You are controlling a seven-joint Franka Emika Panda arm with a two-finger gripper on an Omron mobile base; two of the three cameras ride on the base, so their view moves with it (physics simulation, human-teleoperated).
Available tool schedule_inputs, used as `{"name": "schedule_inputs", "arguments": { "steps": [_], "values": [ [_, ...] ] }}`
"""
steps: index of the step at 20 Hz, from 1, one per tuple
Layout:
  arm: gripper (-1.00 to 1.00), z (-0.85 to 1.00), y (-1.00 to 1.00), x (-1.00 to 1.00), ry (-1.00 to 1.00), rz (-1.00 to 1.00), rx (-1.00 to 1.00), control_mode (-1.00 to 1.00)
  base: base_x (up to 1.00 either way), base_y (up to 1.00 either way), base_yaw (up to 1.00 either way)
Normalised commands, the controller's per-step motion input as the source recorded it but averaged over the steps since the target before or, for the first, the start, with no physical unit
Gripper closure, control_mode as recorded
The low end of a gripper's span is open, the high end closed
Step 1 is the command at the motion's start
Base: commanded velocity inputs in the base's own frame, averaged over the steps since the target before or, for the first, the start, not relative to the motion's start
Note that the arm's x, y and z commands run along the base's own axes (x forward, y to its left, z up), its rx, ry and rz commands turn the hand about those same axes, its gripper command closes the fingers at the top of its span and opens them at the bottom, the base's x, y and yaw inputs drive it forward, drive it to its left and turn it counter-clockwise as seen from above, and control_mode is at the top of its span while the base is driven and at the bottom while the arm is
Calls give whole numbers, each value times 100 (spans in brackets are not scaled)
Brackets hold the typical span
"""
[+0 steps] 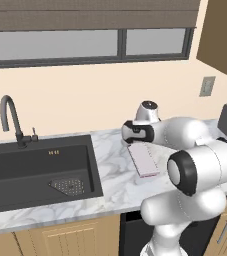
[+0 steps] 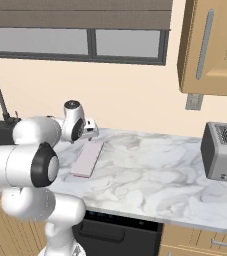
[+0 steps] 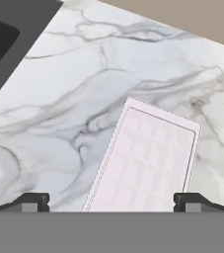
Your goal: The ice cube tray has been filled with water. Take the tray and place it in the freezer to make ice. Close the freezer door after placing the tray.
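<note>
Above the marble desk (image 2: 150, 175), the end effector (image 3: 111, 200) hangs with its jaws spread wide and nothing between them, one fingertip (image 3: 30, 201) to each side of the far end of the ice cube tray (image 3: 145, 158). The tray lies flat on the desk just below, apart from the fingers, its long side angled away toward the wall. In the left base view the tray (image 1: 143, 159) rests right of the dark sink (image 1: 37, 170), whose black faucet (image 1: 11, 120) stands at the back. A grey toaster (image 2: 224, 151) sits well apart at the desk's right end.
</note>
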Motion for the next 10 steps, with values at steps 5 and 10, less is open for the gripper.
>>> {"name": "schedule_inputs", "arguments": {
  "steps": [5,10],
  "values": [
    [-100,-25,4,25,0,1,0,-100,0,0,0],
    [-100,-27,2,33,0,0,0,-100,0,0,0]
  ]
}}
